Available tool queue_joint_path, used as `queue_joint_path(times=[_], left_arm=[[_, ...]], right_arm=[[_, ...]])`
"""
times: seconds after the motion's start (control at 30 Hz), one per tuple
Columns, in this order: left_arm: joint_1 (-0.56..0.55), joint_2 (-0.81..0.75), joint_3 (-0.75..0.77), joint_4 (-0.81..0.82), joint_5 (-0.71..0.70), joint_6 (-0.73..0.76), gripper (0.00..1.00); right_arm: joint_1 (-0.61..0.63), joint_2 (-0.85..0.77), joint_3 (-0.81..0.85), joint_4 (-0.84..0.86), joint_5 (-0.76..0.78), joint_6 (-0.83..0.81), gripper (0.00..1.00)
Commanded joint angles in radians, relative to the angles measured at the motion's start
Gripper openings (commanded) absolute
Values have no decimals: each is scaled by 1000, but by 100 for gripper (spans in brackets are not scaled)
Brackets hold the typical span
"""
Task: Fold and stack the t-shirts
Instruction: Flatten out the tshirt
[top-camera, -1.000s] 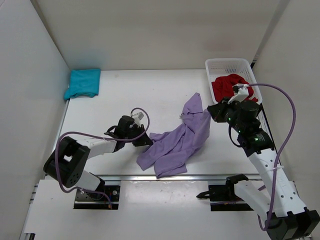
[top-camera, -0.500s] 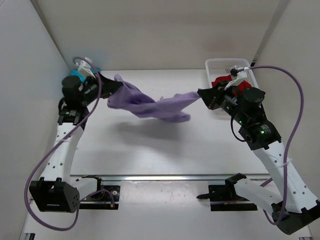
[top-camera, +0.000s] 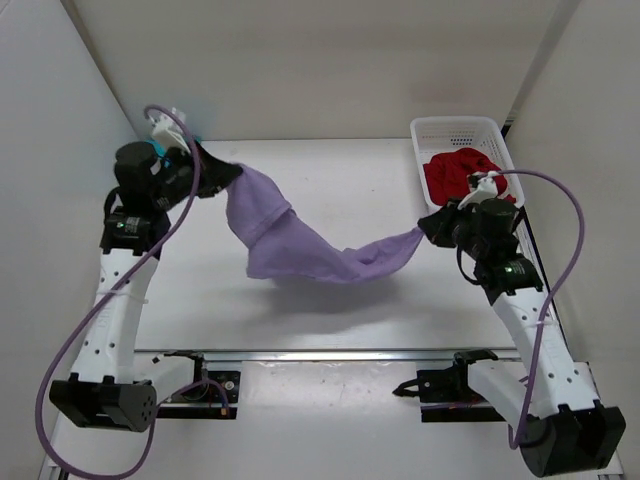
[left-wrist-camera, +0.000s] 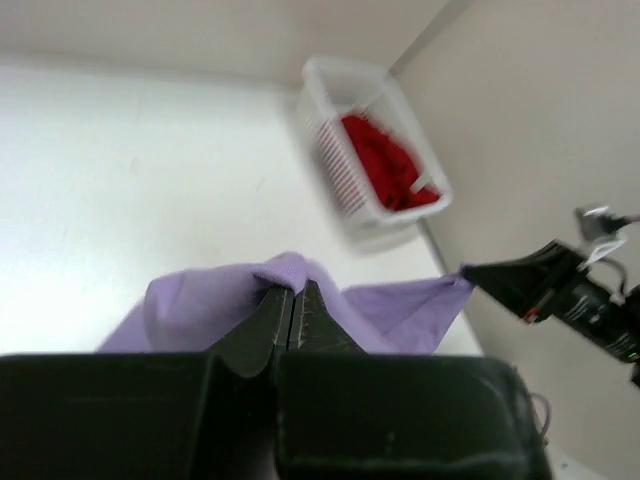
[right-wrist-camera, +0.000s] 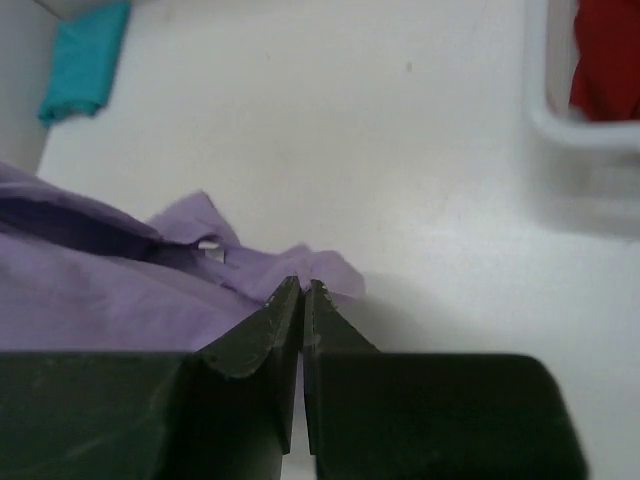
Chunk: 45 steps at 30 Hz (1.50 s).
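White bench (top-camera: 340, 180), boxed in by white walls (top-camera: 300, 60) at the back and sides. Slung sagging over its middle: lavender t-shirt (top-camera: 300, 245), pinched by the closed left claw (top-camera: 215, 172) near the far left corner and the closed right claw (top-camera: 428, 228) by the right edge. Teal t-shirt (right-wrist-camera: 85, 55) folded in the far left corner; red t-shirt (top-camera: 455, 172) in the white basket (top-camera: 455, 128), far right corner.

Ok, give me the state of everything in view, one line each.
Left gripper, shut on purple shirt.
Right gripper, shut on purple shirt.
Purple shirt, unfolded, strung between them, sagging.
Basket, upright, holds red shirt.
Red shirt, crumpled.
Teal shirt, folded, far left corner.
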Motion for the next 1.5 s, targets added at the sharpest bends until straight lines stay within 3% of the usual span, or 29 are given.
queue_joint_path(times=[0.0, 0.1, 0.2, 0.33, 0.4, 0.5, 0.57, 0.67, 0.77, 0.83, 1.0, 1.1, 1.23, 1.3, 1.47], left_arm=[[-20, 53, -193, -38, -107, 69, 0], [-119, 201, -272, 27, -178, 80, 0], [-244, 384, -192, 38, -302, 106, 0], [-246, 518, -120, 114, -181, 42, 0], [-217, 471, -155, 188, -146, -5, 0], [-90, 339, -166, 150, -97, 3, 0], [22, 255, -160, 61, -57, 48, 0], [107, 100, -101, -109, -126, 137, 0], [98, 35, -4, -236, -238, 181, 0], [84, 25, 88, -313, -271, 198, 0], [-118, 94, 197, -387, -455, 201, 0], [-141, 149, 63, -320, -433, 185, 0], [-259, 309, -101, -151, -463, 151, 0], [-253, 459, -117, -90, -384, 129, 0], [-197, 600, -71, 82, -362, 63, 0]], right_arm=[[14, 20, -40, 31, -12, 15, 0], [9, 69, -53, 19, 13, 4, 0], [-3, 99, -65, 23, -1, 6, 0], [-19, 95, -73, 43, 1, 18, 0], [-14, 101, -67, 54, -30, 21, 0], [64, 107, -57, 78, -16, 33, 0], [127, 99, -45, 104, 13, 42, 0], [229, 113, -5, 112, 44, 61, 0], [285, 96, -7, 101, 93, 53, 0], [247, 77, -37, 95, 87, 55, 0], [118, 23, -169, 97, 44, 78, 0], [99, 21, -217, 114, 76, 87, 1], [47, 56, -251, 144, 27, 110, 0], [35, 60, -249, 144, 19, 113, 0], [47, 79, -197, 123, 48, 109, 0]])
